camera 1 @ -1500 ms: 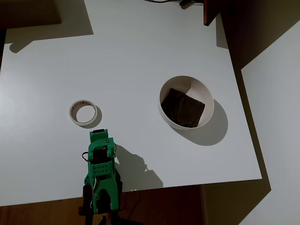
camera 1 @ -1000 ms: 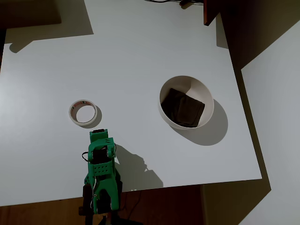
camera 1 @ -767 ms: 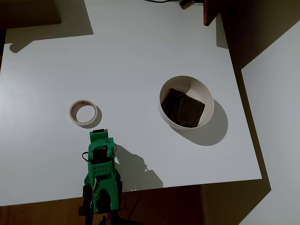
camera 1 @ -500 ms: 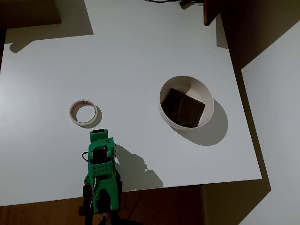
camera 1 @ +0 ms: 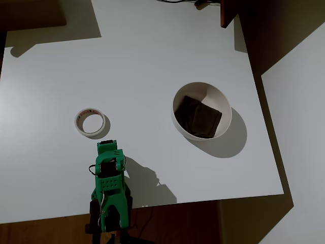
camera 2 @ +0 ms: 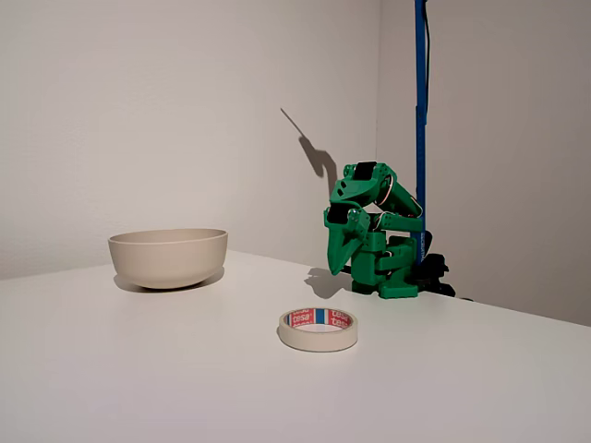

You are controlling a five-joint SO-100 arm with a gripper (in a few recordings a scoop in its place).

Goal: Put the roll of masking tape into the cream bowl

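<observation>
One roll of masking tape (camera 1: 90, 122) flat, well apart from cream bowl (camera 1: 221, 104).

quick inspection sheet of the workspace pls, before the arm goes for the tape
Surface: white table, bare apart from the job's things; hard shadows across it.
Tape roll: lies flat on the table, hole up, just ahead of the folded arm, apart from it.
Bowl: upright, to the right of the tape in the overhead view, well apart from it; dark brown square pieces inside.
Clutter: nothing seen.
Gripper: folded down at the arm's base, fingers pointing at the table, holding nothing; shut.
Cables: a dark one at the table's far edge; thin wiring on the green arm.
Surroundings: plain white wall, blue pole behind the arm.
</observation>
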